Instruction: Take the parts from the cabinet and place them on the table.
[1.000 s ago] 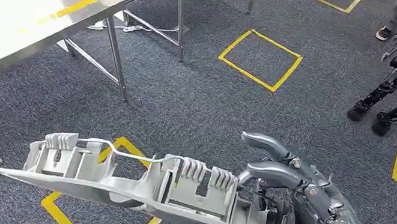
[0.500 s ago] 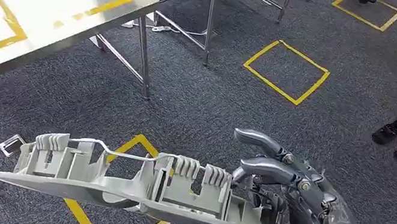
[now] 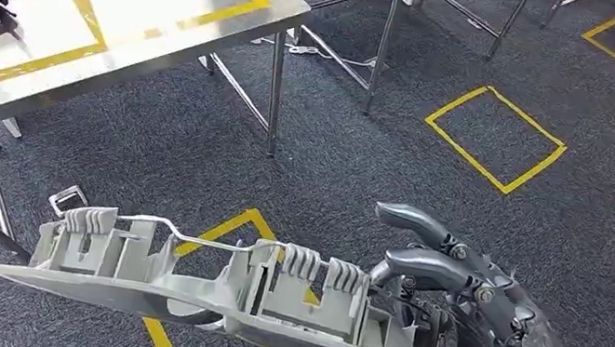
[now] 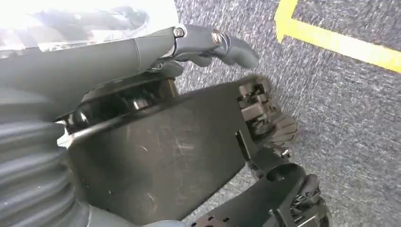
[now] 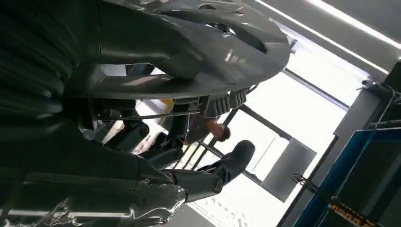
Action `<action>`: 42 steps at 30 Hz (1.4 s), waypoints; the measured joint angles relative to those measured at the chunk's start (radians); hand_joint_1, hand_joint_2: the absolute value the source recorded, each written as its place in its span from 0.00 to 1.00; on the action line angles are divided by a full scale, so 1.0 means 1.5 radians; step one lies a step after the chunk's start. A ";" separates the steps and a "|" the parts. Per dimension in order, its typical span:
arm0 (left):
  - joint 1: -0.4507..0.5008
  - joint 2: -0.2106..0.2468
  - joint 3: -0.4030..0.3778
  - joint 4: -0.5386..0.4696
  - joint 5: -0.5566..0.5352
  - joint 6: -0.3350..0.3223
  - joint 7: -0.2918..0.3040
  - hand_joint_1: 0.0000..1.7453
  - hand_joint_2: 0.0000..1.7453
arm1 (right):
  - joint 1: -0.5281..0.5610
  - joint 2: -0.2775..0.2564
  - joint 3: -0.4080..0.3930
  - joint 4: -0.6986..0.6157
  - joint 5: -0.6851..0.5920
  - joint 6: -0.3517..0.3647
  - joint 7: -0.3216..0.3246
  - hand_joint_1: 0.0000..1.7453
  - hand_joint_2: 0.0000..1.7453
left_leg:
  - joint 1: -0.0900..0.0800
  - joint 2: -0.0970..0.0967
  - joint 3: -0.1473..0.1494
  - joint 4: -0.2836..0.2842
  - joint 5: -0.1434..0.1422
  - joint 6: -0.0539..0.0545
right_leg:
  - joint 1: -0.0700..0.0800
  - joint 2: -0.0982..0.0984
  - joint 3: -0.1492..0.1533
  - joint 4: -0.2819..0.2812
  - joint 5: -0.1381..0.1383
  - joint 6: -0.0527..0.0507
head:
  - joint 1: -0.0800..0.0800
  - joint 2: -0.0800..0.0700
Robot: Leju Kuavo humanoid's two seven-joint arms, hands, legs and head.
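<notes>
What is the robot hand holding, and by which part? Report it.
The right robot hand holds a long grey ribbed plastic part by its right end, and the rest juts out leftward over the carpet. The left robot hand holds nothing visible.

The left hand [image 4: 142, 118] hangs over grey carpet [image 4: 350, 123], with a yellow tape line [image 4: 340, 45] toward two o'clock.

Steel tables [image 3: 246, 8] stand on grey carpet [image 3: 360, 173] with yellow tape squares [image 3: 494, 137].

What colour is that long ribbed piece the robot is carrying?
Light grey all over; the long part, held by the right hand, shows best in the head view.
</notes>
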 joint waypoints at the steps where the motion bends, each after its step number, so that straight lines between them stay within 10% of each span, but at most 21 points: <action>1: 0.000 0.000 0.000 0.000 0.001 0.000 0.000 0.00 1.00 | 0.000 0.000 0.000 0.000 0.000 0.000 0.000 1.00 1.00 | -0.002 -0.005 0.000 -0.001 -0.001 -0.004 | -0.003 -0.005 0.003 -0.006 0.001 -0.002 | -0.001 0.000; 4: 0.000 0.002 0.000 -0.001 0.002 0.001 0.000 0.00 1.00 | -0.001 0.000 -0.001 0.000 -0.002 0.000 -0.001 1.00 1.00 | 0.000 0.041 -0.027 0.069 -0.048 -0.016 | -0.007 -0.025 0.017 -0.016 0.001 -0.009 | -0.011 0.000; 7: -0.007 0.003 0.000 -0.001 0.001 0.004 -0.001 0.00 1.00 | 0.001 0.000 0.000 0.000 -0.002 0.000 -0.001 1.00 1.00 | 0.006 0.050 -0.092 0.203 -0.094 -0.025 | -0.007 -0.046 0.018 -0.015 -0.003 -0.009 | -0.013 0.000; 9: -0.006 0.004 0.000 -0.001 0.003 0.004 -0.001 0.00 1.00 | 0.001 0.000 0.001 0.000 -0.002 0.000 -0.001 1.00 1.00 | 0.010 0.053 -0.073 0.160 -0.050 -0.030 | -0.008 -0.057 0.021 -0.013 -0.007 -0.006 | -0.014 0.000; 11: 0.000 0.005 0.000 -0.001 0.007 0.004 0.000 0.00 1.00 | 0.000 0.000 0.001 0.000 -0.002 0.000 -0.001 1.00 1.00 | 0.012 0.071 -0.015 0.038 0.015 -0.029 | -0.009 -0.065 0.027 -0.008 -0.014 0.000 | -0.015 0.000; 12: 0.002 0.005 0.000 -0.001 0.008 0.004 0.001 0.00 1.00 | 0.001 0.000 0.001 0.000 -0.002 0.000 -0.001 1.00 1.00 | 0.007 0.090 -0.005 0.020 0.004 -0.027 | -0.007 -0.069 0.028 -0.007 -0.016 0.004 | -0.017 0.000; 16: 0.005 0.005 0.000 -0.001 0.006 0.004 0.000 0.00 1.00 | 0.000 0.000 0.000 0.000 -0.002 0.000 -0.001 1.00 1.00 | 0.001 0.076 -0.006 0.006 0.002 -0.004 | -0.005 -0.088 0.026 -0.007 -0.015 0.017 | -0.014 0.000; 18: 0.004 0.004 0.000 -0.001 0.008 0.004 0.000 0.00 1.00 | -0.001 0.000 -0.001 0.000 -0.002 0.000 -0.002 1.00 1.00 | 0.008 0.067 -0.002 -0.001 0.008 0.006 | -0.009 -0.062 0.021 0.011 -0.034 0.024 | -0.011 0.000; 21: 0.004 0.004 0.000 -0.002 0.008 0.004 0.000 0.00 1.00 | 0.002 -0.001 -0.001 0.000 -0.002 0.000 -0.002 1.00 1.00 | 0.006 0.058 -0.002 0.000 0.007 0.012 | -0.009 -0.033 -0.056 0.167 -0.104 0.025 | 0.001 0.000; 23: 0.004 0.004 0.000 -0.002 0.008 0.003 0.000 0.00 1.00 | 0.004 -0.001 -0.001 0.001 -0.002 -0.001 -0.002 1.00 1.00 | 0.002 0.053 -0.001 0.000 0.006 0.014 | -0.009 -0.033 -0.082 0.206 -0.098 0.023 | 0.003 0.000; 27: 0.003 0.003 0.000 -0.002 0.008 0.003 0.001 0.00 1.00 | 0.003 -0.001 -0.001 0.001 -0.002 -0.003 -0.002 1.00 1.00 | 0.000 0.044 0.005 0.001 0.001 0.011 | -0.003 -0.027 0.001 0.010 0.005 0.005 | 0.004 0.000; 42: 0.002 0.005 0.000 -0.002 0.008 0.003 0.011 0.00 1.00 | 0.003 -0.001 -0.003 0.002 -0.009 -0.007 -0.002 1.00 1.00 | -0.004 0.043 0.005 0.000 -0.001 0.004 | -0.002 -0.027 0.007 -0.004 -0.003 0.005 | -0.004 0.000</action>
